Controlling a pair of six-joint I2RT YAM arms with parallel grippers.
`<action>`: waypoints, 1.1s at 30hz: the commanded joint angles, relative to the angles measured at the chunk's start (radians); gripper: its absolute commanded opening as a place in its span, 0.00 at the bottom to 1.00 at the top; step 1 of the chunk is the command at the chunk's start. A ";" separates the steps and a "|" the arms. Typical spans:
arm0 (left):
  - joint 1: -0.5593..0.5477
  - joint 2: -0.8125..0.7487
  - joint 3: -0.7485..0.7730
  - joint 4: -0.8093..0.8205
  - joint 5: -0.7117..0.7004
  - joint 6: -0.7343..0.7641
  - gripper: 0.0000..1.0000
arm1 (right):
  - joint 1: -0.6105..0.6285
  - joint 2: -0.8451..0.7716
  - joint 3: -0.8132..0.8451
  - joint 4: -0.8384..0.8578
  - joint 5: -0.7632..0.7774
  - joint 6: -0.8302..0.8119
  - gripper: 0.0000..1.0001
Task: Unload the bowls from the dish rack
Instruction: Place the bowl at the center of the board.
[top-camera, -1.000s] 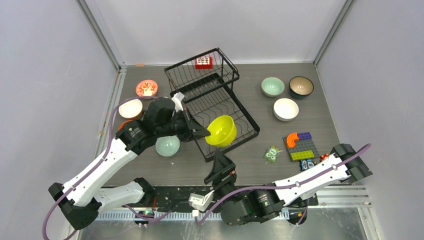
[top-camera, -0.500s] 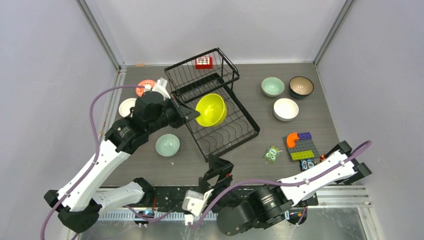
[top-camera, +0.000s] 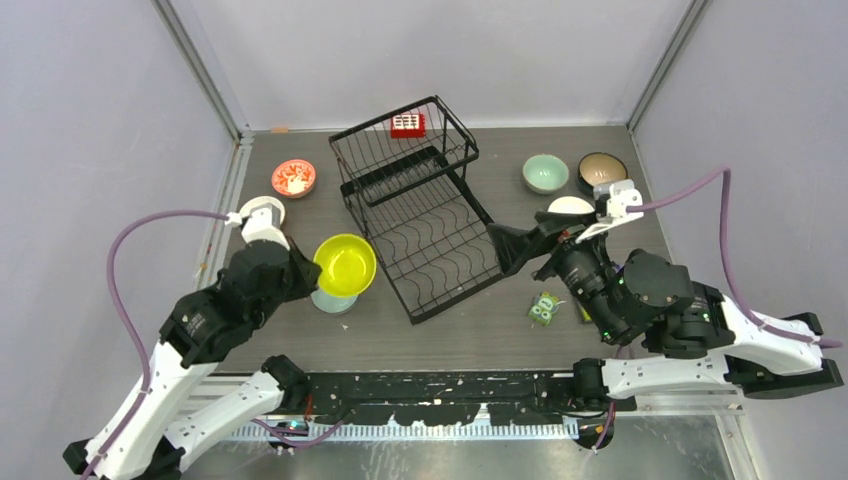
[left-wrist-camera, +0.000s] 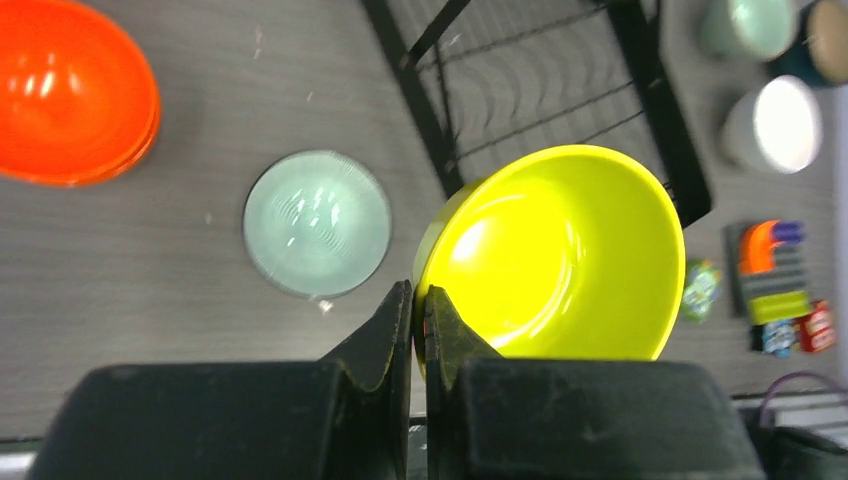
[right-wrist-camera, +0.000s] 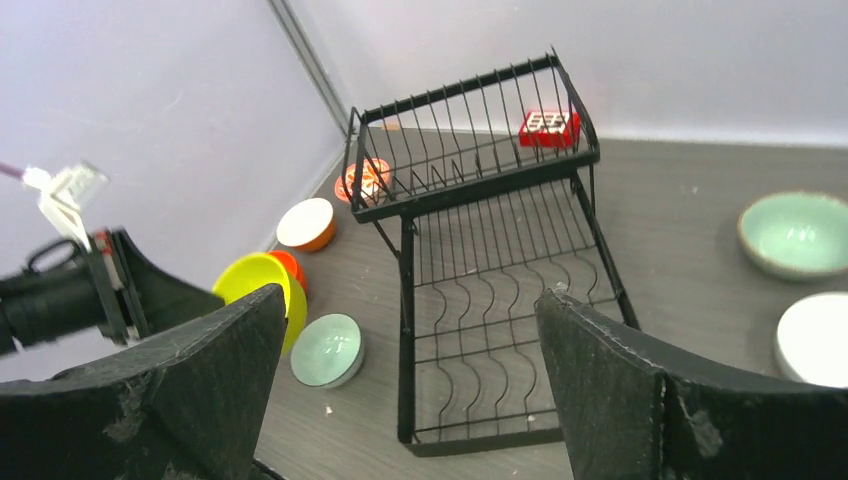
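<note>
The black wire dish rack (top-camera: 425, 215) stands at mid-table with a red tag (top-camera: 407, 124) on its upper basket; no bowl shows in it. My left gripper (top-camera: 314, 273) is shut on the rim of a lime-yellow bowl (top-camera: 346, 264), held left of the rack and partly over a pale mint bowl (top-camera: 331, 298). In the left wrist view the gripper (left-wrist-camera: 418, 296) pinches the yellow bowl's (left-wrist-camera: 560, 255) rim. My right gripper (top-camera: 506, 247) is open and empty at the rack's right side. In the right wrist view it (right-wrist-camera: 410, 400) faces the rack (right-wrist-camera: 490, 250).
A red-patterned bowl (top-camera: 293, 178) and a white-inside orange bowl (top-camera: 262, 212) sit at the left. An orange bowl (left-wrist-camera: 70, 90) shows in the left wrist view. Mint (top-camera: 545, 173), dark (top-camera: 602, 170) and white (top-camera: 570, 206) bowls sit at the right. An owl card (top-camera: 543, 308) lies below them.
My left arm carried the yellow bowl out of the rack, leftward, over the mint bowl. My right arm swung up from the near edge to the rack's right side.
</note>
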 joint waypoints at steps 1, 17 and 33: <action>0.004 -0.088 -0.120 -0.019 0.010 -0.001 0.00 | -0.041 -0.048 -0.087 -0.126 -0.014 0.311 0.98; 0.002 -0.166 -0.331 -0.007 0.316 -0.038 0.00 | -0.075 -0.158 -0.397 -0.233 0.017 0.639 0.98; 0.000 -0.153 -0.552 0.217 0.193 -0.117 0.00 | -0.102 -0.087 -0.492 -0.101 -0.012 0.625 0.98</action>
